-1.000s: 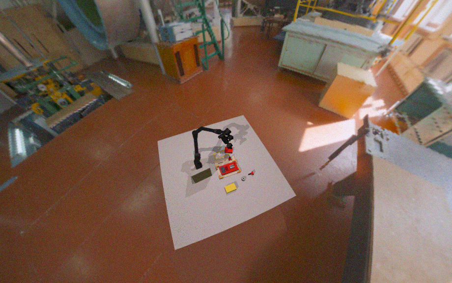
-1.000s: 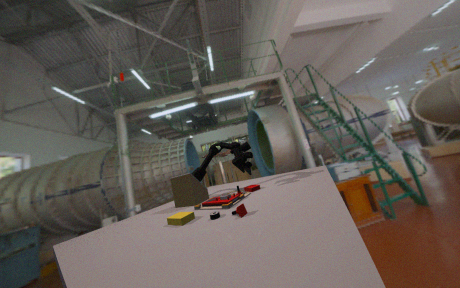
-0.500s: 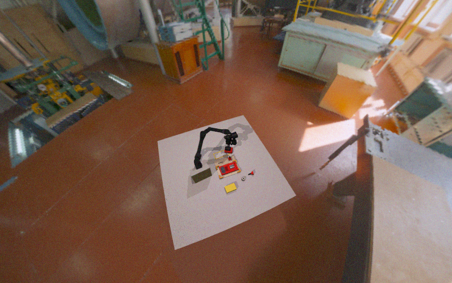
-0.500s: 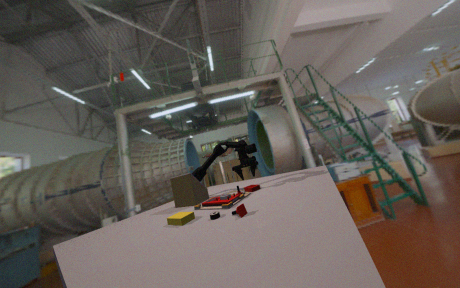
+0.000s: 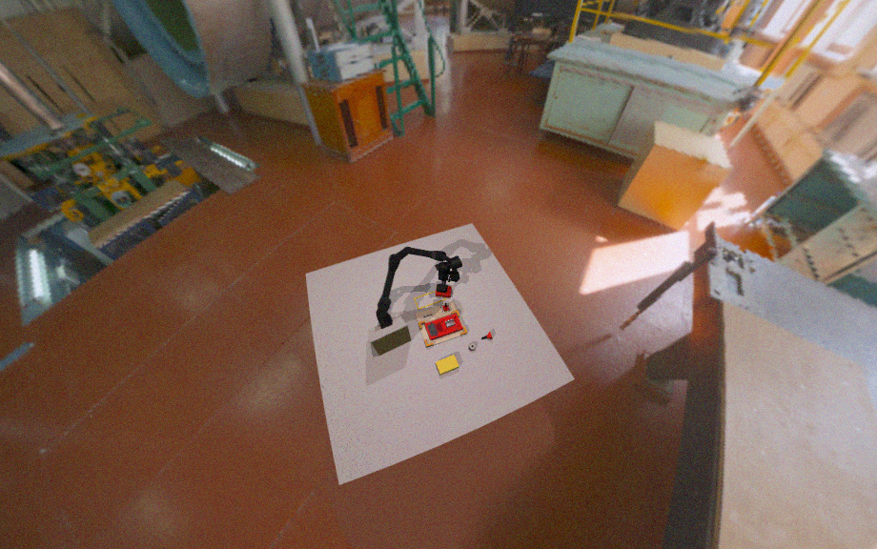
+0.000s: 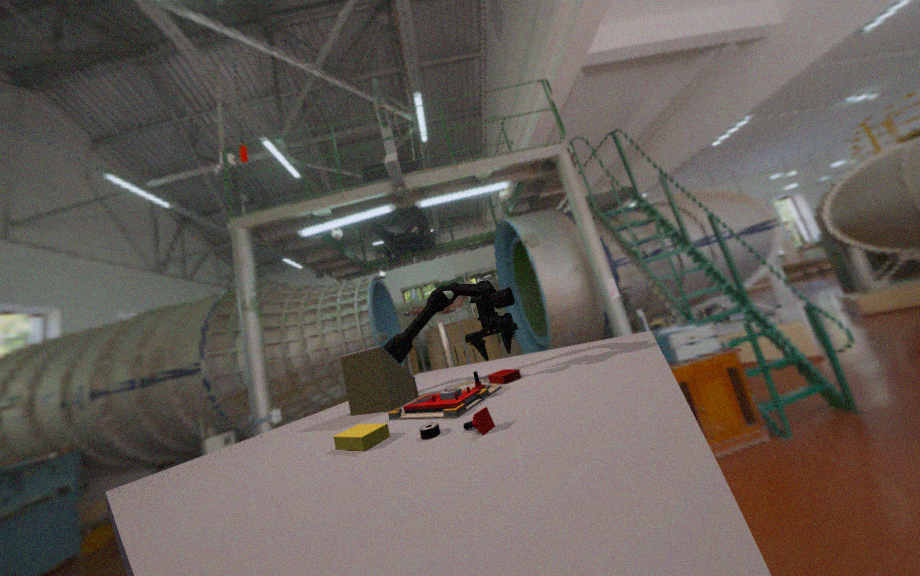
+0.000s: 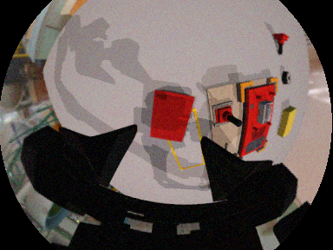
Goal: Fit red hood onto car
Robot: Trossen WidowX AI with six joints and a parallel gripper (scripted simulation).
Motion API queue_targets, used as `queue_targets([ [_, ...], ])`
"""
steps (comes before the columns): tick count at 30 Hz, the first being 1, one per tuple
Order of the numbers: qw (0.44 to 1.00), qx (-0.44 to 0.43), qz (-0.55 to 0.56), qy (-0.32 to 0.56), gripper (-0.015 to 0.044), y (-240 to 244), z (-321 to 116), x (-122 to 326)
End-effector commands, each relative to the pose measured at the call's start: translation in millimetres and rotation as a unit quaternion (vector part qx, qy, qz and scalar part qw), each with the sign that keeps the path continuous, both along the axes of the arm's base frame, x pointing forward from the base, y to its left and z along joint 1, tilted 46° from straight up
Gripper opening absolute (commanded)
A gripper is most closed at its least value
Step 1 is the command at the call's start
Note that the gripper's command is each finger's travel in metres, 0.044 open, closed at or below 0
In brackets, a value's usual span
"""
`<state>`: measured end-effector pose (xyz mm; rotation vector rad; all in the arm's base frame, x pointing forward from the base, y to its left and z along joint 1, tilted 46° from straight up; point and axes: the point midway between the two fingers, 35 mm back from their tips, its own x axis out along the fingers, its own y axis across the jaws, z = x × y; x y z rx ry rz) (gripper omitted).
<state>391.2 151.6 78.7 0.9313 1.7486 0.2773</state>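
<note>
The red hood (image 5: 443,294) (image 6: 504,376) (image 7: 172,115) lies flat on the table, roof up, beyond the jig; its corner holes are not visible. My gripper (image 6: 497,354) (image 7: 170,134) is open and empty, pointing down above the hood. In the wrist view the hood shows between and ahead of the two fingertips. The red chassis (image 5: 437,331) (image 6: 425,405) (image 7: 252,126) sits in the beige jig (image 7: 225,94), with the grey engine block (image 6: 449,392) (image 7: 264,112) on its deck. Short red pegs stand around the engine; they are small in all views.
An upright black post (image 6: 476,379) (image 7: 234,120) on a red base stands between hood and chassis. A yellow outline (image 7: 192,167) marks the table beside the hood. A yellow block (image 5: 447,364) (image 6: 361,436), a black wheel (image 6: 429,430), a red-and-black part (image 6: 482,421) and a dark box (image 5: 391,340) (image 6: 376,383) stand around the jig.
</note>
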Motion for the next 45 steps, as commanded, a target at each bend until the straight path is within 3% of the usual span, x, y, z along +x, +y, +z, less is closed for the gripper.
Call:
queue_targets([
  [1,1.0,0.002,0.0,0.002,0.044,3.2,-2.2,-0.7],
  [45,1.0,0.002,0.0,0.002,0.044,22.8,-21.9,-2.6],
])
